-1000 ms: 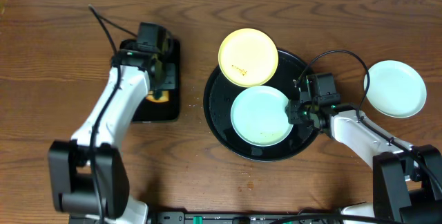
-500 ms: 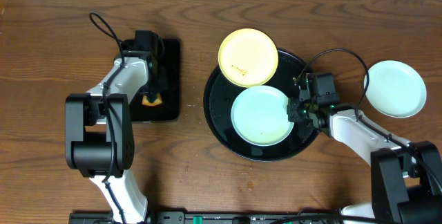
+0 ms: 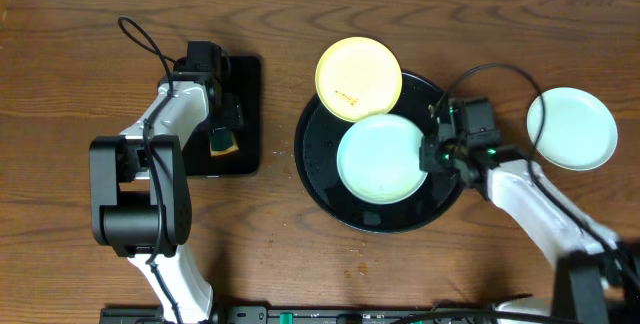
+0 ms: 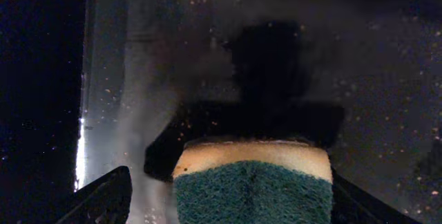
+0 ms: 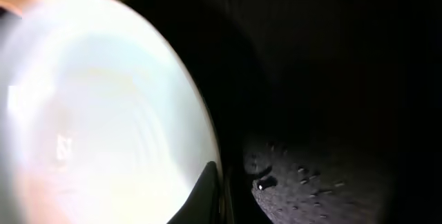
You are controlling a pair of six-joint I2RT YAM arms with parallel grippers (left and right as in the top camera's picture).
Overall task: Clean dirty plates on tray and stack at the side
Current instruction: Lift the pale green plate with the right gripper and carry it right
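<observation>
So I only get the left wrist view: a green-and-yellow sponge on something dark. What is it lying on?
Observer: The sponge lies on a small rectangular black tray, left of the round black tray.
Operator: Where are the plates?
Observer: A mint-green plate is in that round tray.
Operator: Is anything holding it?
Observer: Yes, the right gripper is shut on its right rim.

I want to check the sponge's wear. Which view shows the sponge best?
Left wrist: the sponge fills the lower frame, green scrub face and yellow layer clear. Overhead shows it small on the rectangular tray. Right wrist misses it.
</observation>
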